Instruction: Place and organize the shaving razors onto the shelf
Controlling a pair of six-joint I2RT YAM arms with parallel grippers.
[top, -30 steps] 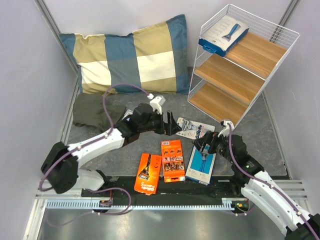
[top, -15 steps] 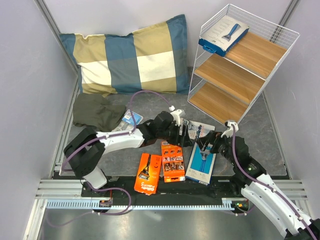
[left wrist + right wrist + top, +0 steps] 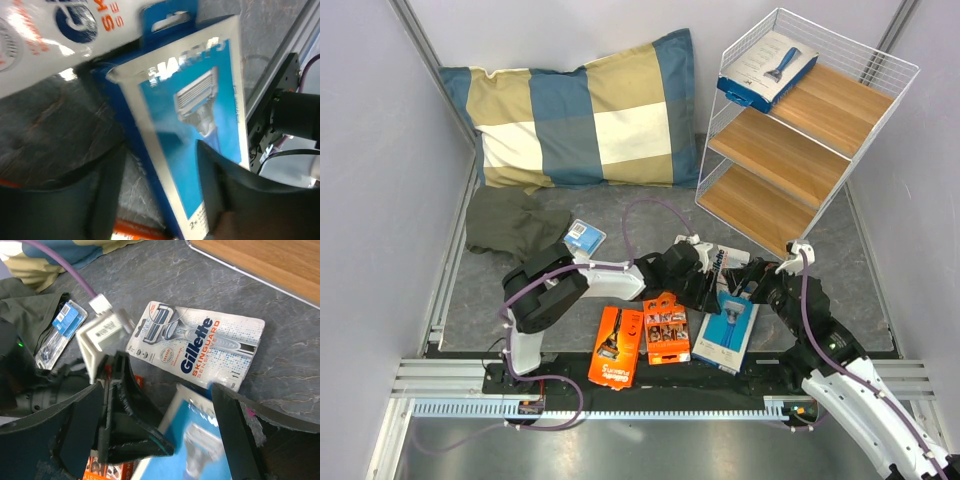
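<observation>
A blue razor box [image 3: 728,325] lies flat on the mat at the front. My left gripper [image 3: 708,292] straddles its left edge. In the left wrist view one finger [image 3: 215,195] rests over the box face [image 3: 200,125], and the other finger [image 3: 105,195] is off the edge with mat showing between. My right gripper [image 3: 748,290] hovers wide open above the same box [image 3: 200,455]. A Gillette blister pack [image 3: 725,258] lies just behind. Two orange cards [image 3: 618,345] [image 3: 665,325] lie to the left, and a small blister pack [image 3: 584,236] farther left. A second blue box [image 3: 767,68] sits on the shelf's [image 3: 790,160] top board.
A blue-and-tan checked pillow [image 3: 585,110] leans at the back left. A dark green cloth [image 3: 515,222] lies in front of it. The shelf's lowest board [image 3: 270,265] is close behind the Gillette pack [image 3: 200,347]. A metal rail [image 3: 620,405] runs along the near edge.
My left arm has stretched to the right, from above the Gillette pack down to the blue box's edge, and its jaws have narrowed. The right gripper has drifted slightly right, still wide open.
</observation>
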